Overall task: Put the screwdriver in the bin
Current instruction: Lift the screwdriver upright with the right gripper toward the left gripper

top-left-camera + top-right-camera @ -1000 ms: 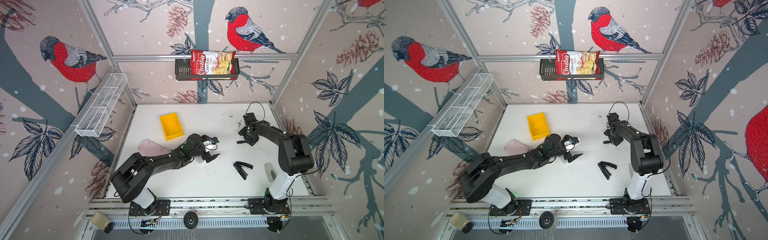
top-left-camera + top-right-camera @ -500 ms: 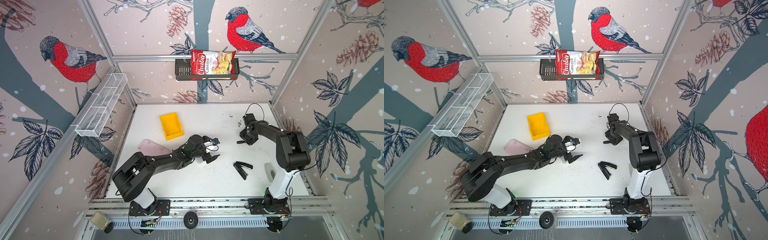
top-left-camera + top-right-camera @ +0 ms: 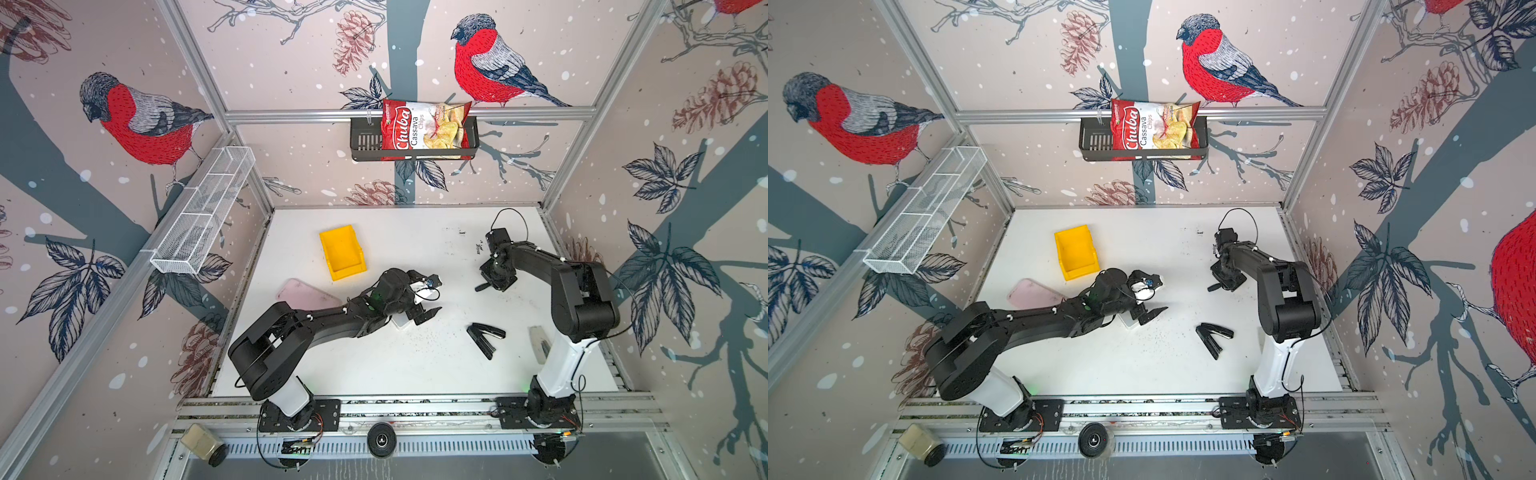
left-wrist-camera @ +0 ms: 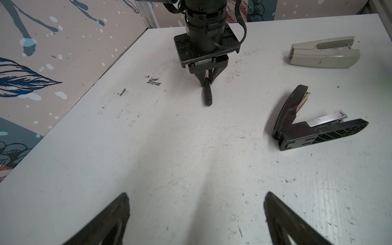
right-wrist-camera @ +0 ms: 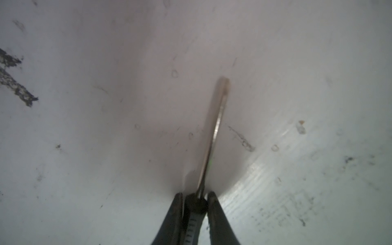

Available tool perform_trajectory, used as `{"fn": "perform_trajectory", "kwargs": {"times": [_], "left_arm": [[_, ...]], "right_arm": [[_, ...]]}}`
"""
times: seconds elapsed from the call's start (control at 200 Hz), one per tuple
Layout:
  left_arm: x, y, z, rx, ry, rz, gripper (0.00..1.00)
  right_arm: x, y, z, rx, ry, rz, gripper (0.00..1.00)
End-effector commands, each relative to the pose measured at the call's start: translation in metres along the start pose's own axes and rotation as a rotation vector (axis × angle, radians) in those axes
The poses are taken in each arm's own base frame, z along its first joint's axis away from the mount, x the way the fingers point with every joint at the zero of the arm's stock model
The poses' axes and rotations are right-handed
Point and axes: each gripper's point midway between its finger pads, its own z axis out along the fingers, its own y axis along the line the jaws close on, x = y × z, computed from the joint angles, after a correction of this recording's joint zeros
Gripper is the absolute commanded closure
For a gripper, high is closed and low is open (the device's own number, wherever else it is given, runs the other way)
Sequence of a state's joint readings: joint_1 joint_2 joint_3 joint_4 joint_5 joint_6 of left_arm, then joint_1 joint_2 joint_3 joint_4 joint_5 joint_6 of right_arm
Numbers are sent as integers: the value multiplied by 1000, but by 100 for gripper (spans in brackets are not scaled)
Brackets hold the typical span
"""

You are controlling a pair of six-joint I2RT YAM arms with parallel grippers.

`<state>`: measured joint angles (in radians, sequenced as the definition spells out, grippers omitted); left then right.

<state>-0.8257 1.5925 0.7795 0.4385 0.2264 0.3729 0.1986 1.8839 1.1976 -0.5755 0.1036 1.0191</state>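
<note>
The screwdriver [image 5: 216,131] lies on the white table at the right. Its black handle [image 4: 207,96] pokes out from my right gripper [image 4: 206,81], and its grey shaft points the other way. In the right wrist view, my right gripper [image 5: 195,201] is shut on the handle just behind the shaft. In both top views this gripper [image 3: 496,276] [image 3: 1225,278] points down at the table, with the handle end [image 3: 482,286] showing beside it. The yellow bin [image 3: 343,253] [image 3: 1077,251] stands empty at the back left. My left gripper [image 3: 434,298] [image 4: 196,197] hangs open mid-table, holding nothing.
A black stapler [image 3: 484,336] [image 4: 307,123] lies splayed open at the front right, with a beige stapler [image 4: 324,55] beyond it. A pink flat case [image 3: 303,295] lies at the left. A white mesh tray [image 3: 203,212] and a black basket [image 3: 365,141] hang on the walls.
My right gripper has shut on the screwdriver's handle. The right arm's elbow has shifted slightly. The left arm has hardly moved.
</note>
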Motion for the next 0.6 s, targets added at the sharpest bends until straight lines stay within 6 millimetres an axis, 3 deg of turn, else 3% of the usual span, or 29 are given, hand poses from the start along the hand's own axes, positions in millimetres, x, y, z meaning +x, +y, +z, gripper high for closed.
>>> {"fn": "perform_trajectory", "kwargs": {"times": [0.0, 0.295, 0.595], "left_arm": [[-6, 3, 1, -17, -17, -2, 3], [-9, 5, 5, -25, -17, -1, 3], [-14, 16, 5, -83, -35, -60, 3]], "right_arm": [[5, -5, 4, 8, 24, -4, 80], [1, -1, -3, -33, -3, -30, 92], [-13, 12, -34, -132, -93, -79, 100]]}}
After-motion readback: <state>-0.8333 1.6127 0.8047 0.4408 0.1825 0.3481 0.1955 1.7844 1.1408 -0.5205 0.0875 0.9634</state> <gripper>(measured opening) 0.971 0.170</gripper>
